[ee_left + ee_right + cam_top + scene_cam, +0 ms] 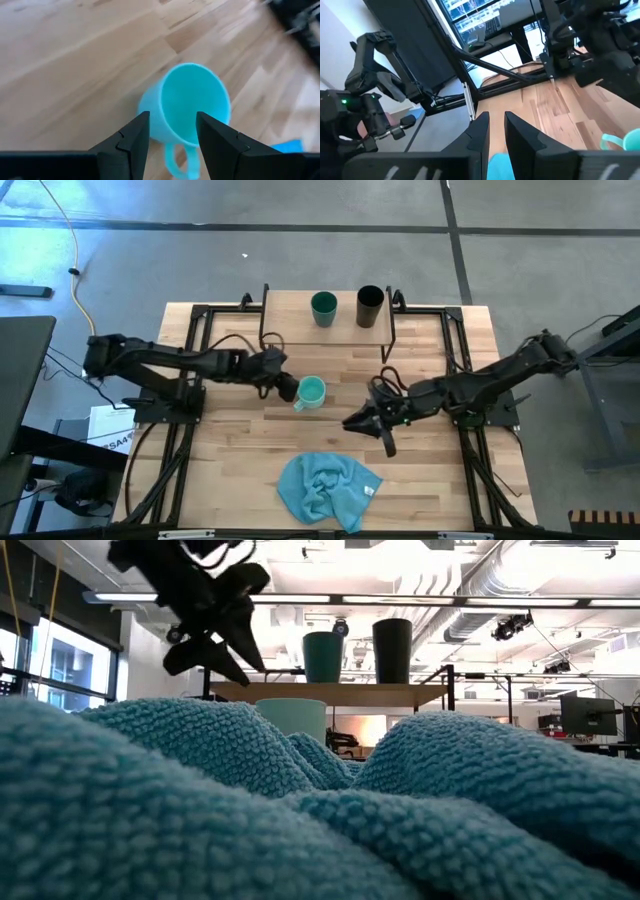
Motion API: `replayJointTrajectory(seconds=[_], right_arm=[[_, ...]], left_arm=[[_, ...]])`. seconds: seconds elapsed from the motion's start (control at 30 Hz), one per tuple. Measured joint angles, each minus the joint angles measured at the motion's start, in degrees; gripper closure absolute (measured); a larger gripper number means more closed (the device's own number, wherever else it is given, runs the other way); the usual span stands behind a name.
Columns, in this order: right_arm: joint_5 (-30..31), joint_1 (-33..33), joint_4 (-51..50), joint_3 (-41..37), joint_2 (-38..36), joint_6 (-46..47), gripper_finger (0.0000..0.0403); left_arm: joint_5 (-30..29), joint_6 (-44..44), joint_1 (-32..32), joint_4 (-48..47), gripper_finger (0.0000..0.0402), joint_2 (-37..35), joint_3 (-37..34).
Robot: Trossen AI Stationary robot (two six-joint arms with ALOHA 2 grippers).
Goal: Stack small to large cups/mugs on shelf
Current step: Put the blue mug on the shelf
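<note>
The light turquoise mug (pixel 311 393) stands upright on the tabletop in front of the shelf (pixel 290 302); in the left wrist view its handle (pixel 175 159) points toward the gripper. The dark teal cup (pixel 323 308) and the tall black cup (pixel 370 306) stand side by side on the shelf board, and both show in the low view (pixel 323 656) (pixel 392 650). My left gripper (pixel 290 389) is open just left of the mug; in the low view (pixel 215 665) its fingertips are above the mug's rim (pixel 290 703). My right gripper (pixel 352 423) is to the right of the mug, narrowly open and empty.
A crumpled blue cloth (pixel 328 488) lies near the table's front edge and fills the lower part of the low view (pixel 300 820). Black frame rails (pixel 195 360) run along both table sides. Bare wood lies between mug and shelf.
</note>
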Motion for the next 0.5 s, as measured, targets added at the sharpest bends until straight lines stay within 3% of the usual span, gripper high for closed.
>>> replayJointTrajectory(seconds=[0.23, 0.5], right_arm=[[3.7, 2.8, -3.3, 0.0, -1.4, 0.0, 0.0353], [6.4, 5.1, -5.0, 0.0, -1.9, 0.0, 0.0353]], left_arm=[[0.2, 5.0, 1.4, -6.8, 0.0252, 7.6, 9.6], [2.4, 8.1, 1.5, -11.4, 0.0252, 14.7, 15.6]])
